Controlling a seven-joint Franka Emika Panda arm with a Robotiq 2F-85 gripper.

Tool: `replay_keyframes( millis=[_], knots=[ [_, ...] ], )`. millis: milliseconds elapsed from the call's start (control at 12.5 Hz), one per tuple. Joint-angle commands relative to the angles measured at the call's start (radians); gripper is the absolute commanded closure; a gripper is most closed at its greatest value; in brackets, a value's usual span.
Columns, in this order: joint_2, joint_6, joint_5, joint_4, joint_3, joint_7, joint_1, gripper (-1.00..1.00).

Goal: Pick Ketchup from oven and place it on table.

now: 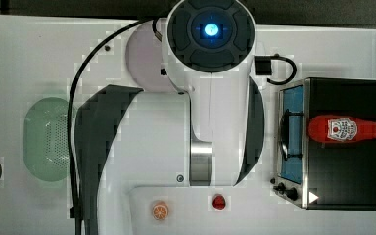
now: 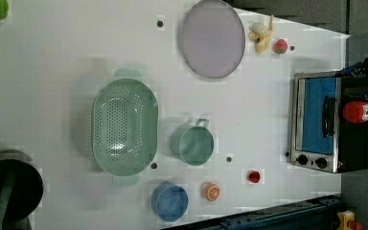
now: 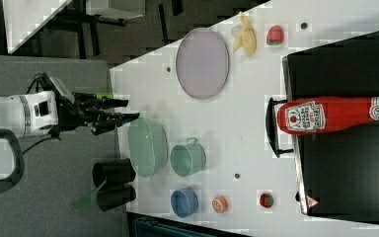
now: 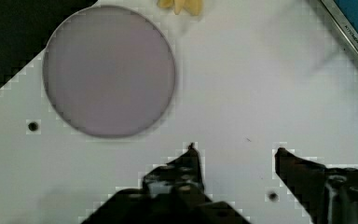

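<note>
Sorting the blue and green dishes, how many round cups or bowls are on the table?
2: a green handled cup beside the green colander, and a blue bowl near the orange toy.

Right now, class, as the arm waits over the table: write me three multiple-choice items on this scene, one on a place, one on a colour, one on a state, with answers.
1. Where is the ketchup?
A on top of the oven
B in the colander
C on the plate

2. What colour is the colander?
A red
B pale green
C black

3. How are the gripper jaws?
A shut on ketchup
B shut, empty
C open, empty

Answers:
1 A, it lies on the black roof.
2 B, left view shows green.
3 C, bare table shows between the fingertips.
</note>
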Motion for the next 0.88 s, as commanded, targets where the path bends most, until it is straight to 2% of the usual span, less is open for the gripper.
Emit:
replay_keyframes(
  millis=[80, 240, 560, 880],
  knots=[
    [-0.35, -0.197, 0.001, -0.168, -0.032, 0.034, -0.042, -0.58],
    [-0.35, -0.194, 0.001, -0.168, -0.036, 0.034, -0.043, -0.99],
    [-0.339, -0.144, 0.001, -0.168, -0.1, 0.034, -0.062, -1.0],
    [-0.292, -0.019, 0.001, -0.167, -0.227, 0.034, -0.091, -1.0]
  ],
)
